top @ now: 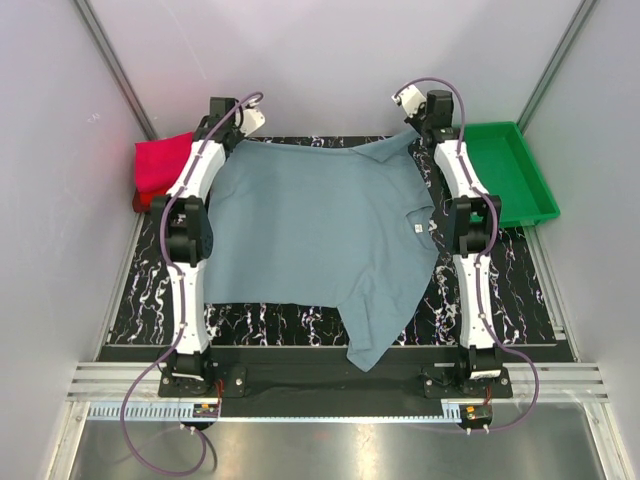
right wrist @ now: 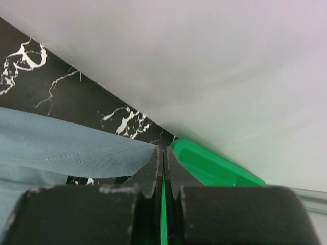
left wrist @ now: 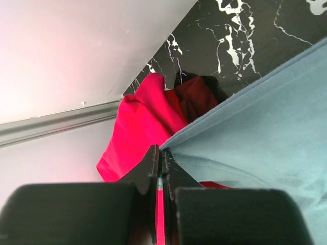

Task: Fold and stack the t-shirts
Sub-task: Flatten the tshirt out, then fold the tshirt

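Note:
A dusty grey-blue t-shirt (top: pixel 320 235) with a small white neck tag (top: pixel 418 228) hangs stretched between both arms over the black marble table (top: pixel 260 325). One sleeve droops past the front edge. My left gripper (top: pixel 238 133) (left wrist: pixel 162 153) is shut on the shirt's far-left corner (left wrist: pixel 245 138). My right gripper (top: pixel 418 128) (right wrist: pixel 163 151) is shut on the far-right corner (right wrist: pixel 76 148). Folded magenta-pink (top: pixel 163 160) (left wrist: pixel 138 127) and red (left wrist: pixel 196 99) t-shirts lie stacked at the far left.
A green plastic tray (top: pixel 515 170) (right wrist: pixel 214 166) stands at the far right of the table. White walls close in on the back and both sides. A metal rail (top: pixel 320 385) runs along the front.

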